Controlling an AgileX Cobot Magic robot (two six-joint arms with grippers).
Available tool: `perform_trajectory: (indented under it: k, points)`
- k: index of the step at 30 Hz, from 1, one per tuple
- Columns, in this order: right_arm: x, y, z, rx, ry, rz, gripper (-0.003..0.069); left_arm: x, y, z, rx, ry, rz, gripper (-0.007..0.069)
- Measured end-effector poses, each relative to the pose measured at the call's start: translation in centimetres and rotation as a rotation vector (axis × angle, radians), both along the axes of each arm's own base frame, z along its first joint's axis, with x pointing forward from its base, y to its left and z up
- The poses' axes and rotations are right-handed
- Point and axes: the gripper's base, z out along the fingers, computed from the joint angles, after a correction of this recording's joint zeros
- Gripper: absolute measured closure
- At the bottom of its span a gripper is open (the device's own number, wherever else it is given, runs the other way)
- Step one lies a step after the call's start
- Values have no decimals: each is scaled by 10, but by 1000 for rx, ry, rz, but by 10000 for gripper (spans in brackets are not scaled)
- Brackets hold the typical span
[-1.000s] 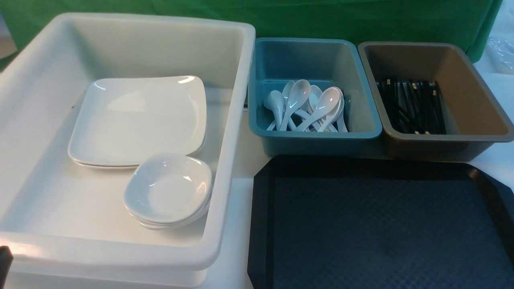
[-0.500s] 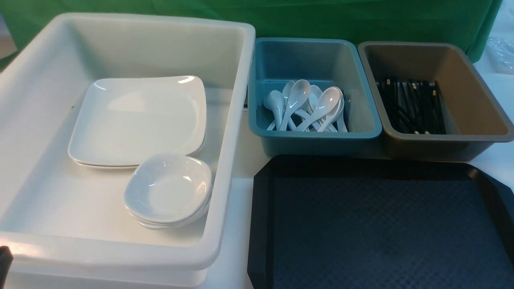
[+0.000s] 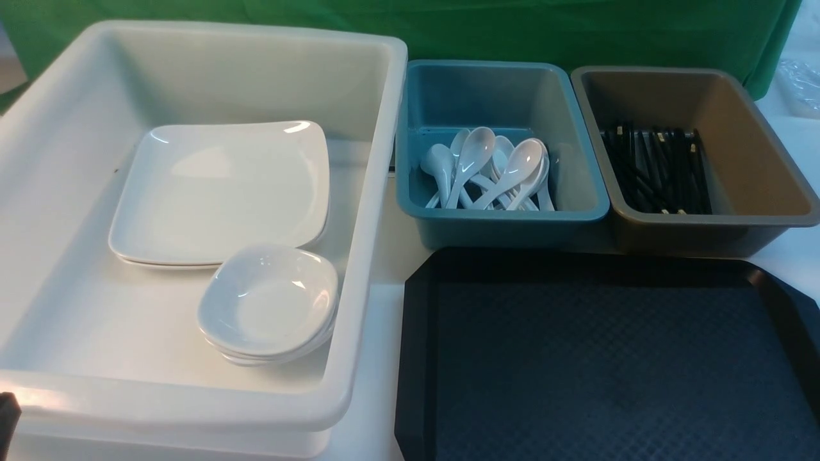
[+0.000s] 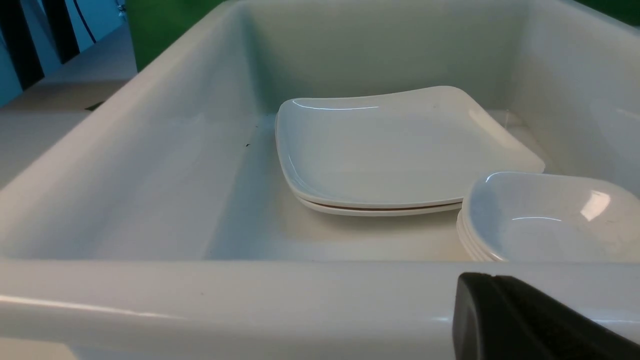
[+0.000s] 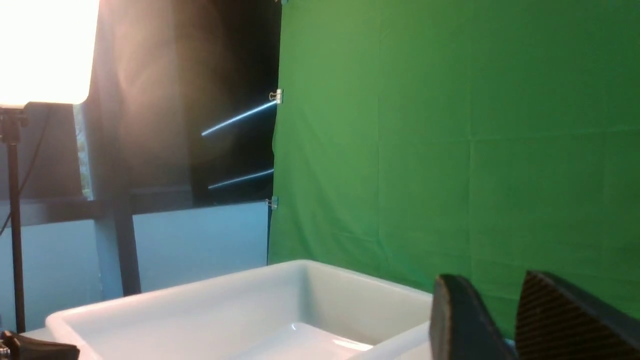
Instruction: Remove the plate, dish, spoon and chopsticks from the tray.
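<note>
Plates (image 3: 221, 192) and small bowls (image 3: 269, 304) sit stacked in the white tub (image 3: 378, 192), spoons (image 3: 493, 169) in the blue tub (image 3: 596, 205) and chopsticks (image 3: 656, 168) in the brown tub (image 3: 794, 211), the last two beyond the bare black tray (image 3: 608, 358) in the front view. The wrist views show the claws: the left claw (image 4: 530, 320), closed, hangs just outside the white tub's near wall, while the right claw (image 5: 505, 320) holds nothing, its jaws slightly parted. Behind the white surface (image 3: 791, 256) hangs a green cloth (image 5: 450, 140), with a bright lamp (image 5: 45, 50) on a stand.

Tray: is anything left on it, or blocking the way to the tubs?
Nothing visible does. The tray shows bare; plates sit in the white tub, spoons in the blue tub.
</note>
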Motion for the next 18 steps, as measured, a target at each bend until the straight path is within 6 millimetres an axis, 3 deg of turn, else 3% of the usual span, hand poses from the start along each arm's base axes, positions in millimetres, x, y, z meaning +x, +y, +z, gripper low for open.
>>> perform_trajectory:
  k: [3, 8, 15, 18]
  points:
    - [2, 2, -7, -32, 12, -5, 425, 0, 0, 0, 0, 0, 0, 621]
    - [12, 5, -42, -138, 93, -134, 424, 0, 0, 0, 1, 1, 0, 621]
    - [34, -4, -134, -311, 444, -488, 422, 0, 0, 0, 8, 2, 1, 621]
    - [34, -9, -145, -329, 539, -566, 422, 0, 0, 0, 9, 2, 1, 621]
